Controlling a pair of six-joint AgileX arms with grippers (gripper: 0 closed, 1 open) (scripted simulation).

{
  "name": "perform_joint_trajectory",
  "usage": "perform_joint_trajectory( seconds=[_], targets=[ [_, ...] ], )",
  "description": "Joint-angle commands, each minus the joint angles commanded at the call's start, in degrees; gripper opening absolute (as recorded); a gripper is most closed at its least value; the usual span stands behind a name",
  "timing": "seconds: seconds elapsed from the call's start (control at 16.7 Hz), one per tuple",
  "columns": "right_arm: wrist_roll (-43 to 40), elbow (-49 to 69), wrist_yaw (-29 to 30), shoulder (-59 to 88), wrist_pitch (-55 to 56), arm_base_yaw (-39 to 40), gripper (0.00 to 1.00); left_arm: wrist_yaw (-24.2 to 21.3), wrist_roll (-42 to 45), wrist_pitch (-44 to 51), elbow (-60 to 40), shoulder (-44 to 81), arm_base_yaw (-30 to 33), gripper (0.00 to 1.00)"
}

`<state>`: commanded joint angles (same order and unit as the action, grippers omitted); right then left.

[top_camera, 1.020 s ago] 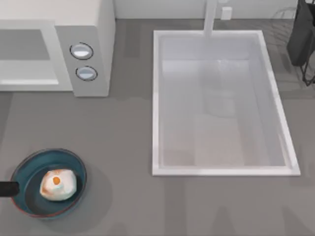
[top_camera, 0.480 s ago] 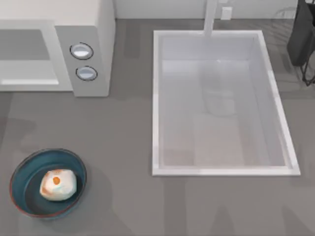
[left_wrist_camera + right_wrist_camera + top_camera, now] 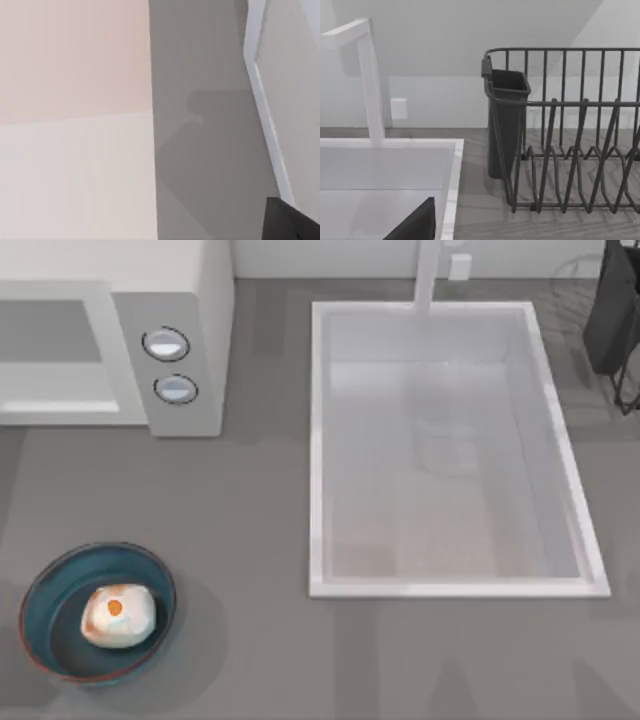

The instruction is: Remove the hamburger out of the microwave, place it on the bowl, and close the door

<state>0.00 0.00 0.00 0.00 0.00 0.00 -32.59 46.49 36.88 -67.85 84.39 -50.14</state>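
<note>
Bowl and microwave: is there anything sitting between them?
No. In the top view, only bare grey counter lies between the bowl, which holds the hamburger, and the microwave.

1. Top view: bright, even, diffuse light, no glare; whole picture slightly soft.
2. Soft shadow on the table (image 3: 260, 540) to the right of the bowl (image 3: 45, 585); faint vertical shadow bands cross the counter.
3. Sink (image 3: 318, 440) interior washed out, hazy.
4. Left wrist view: flat, low contrast, one blurry grey shadow.
5. Right wrist view: dish rack (image 3: 570, 130) dark against a pale wall.
</note>
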Motion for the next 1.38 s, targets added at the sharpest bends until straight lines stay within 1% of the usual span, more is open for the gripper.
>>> perform_joint_trajectory(
  seconds=[0.18, 0.3, 0.42, 0.78, 0.96, 1.26, 1.38],
  targets=[
    [0.0, 0.0, 0.0, 0.0, 0.0, 0.0, 1.00, -3.6, 3.6, 3.5, -5.8, 9.4, -6.1, 0.00],
    [0.0, 0.0, 0.0, 0.0, 0.0, 0.0, 1.00, -5.0, 5.0, 5.1, -7.9, 12.6, -8.3, 0.00],
    [0.0, 0.0, 0.0, 0.0, 0.0, 0.0, 1.00, -5.6, 5.6, 5.9, -8.9, 13.8, -9.3, 0.00],
    [0.0, 0.0, 0.0, 0.0, 0.0, 0.0, 1.00, -5.5, 5.7, 5.6, -8.7, 13.8, -9.2, 0.00],
    [0.0, 0.0, 0.0, 0.0, 0.0, 0.0, 1.00, -5.5, 5.7, 1.7, -5.7, 15.2, -9.2, 0.00],
    [0.0, 0.0, 0.0, 0.0, 0.0, 0.0, 1.00, -5.7, 5.9, -11.6, 2.6, 19.3, -9.5, 0.00],
    [0.0, 0.0, 0.0, 0.0, 0.0, 0.0, 1.00, -5.8, 6.0, -15.2, 5.3, 20.6, -9.5, 0.00]
  ],
)
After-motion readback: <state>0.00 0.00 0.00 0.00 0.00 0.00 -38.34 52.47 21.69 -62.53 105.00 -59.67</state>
